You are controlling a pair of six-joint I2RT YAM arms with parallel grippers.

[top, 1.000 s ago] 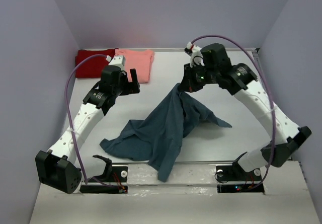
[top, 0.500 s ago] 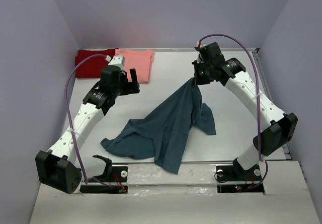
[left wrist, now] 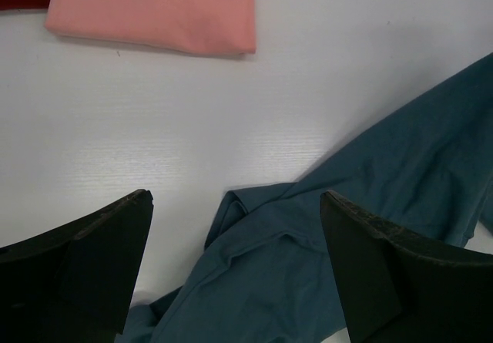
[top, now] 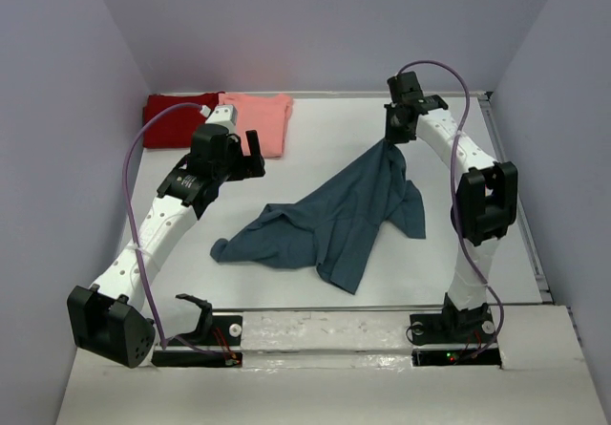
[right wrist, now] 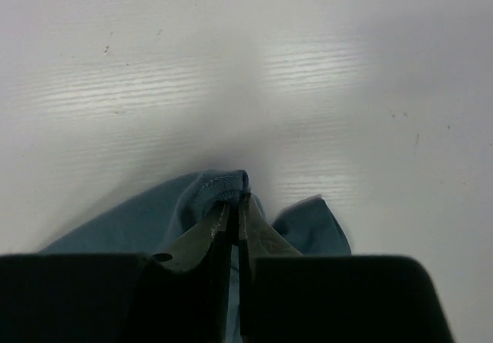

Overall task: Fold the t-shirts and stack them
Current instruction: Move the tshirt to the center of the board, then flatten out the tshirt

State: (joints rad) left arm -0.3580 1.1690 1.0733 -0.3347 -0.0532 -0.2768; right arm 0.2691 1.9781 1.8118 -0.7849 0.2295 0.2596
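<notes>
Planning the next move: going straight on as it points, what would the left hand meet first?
Probably the bunched edge of the teal t-shirt, lying on the table ahead of the open left hand; depth is unclear.

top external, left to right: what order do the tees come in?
dark red t-shirt → salmon-pink t-shirt → dark teal-blue t-shirt

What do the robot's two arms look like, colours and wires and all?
The left arm and right arm have white links between chunky black joints. A thin purple cable loops over each. The left tool and right tool each carry two flat black fingers. No lettering is legible.
</notes>
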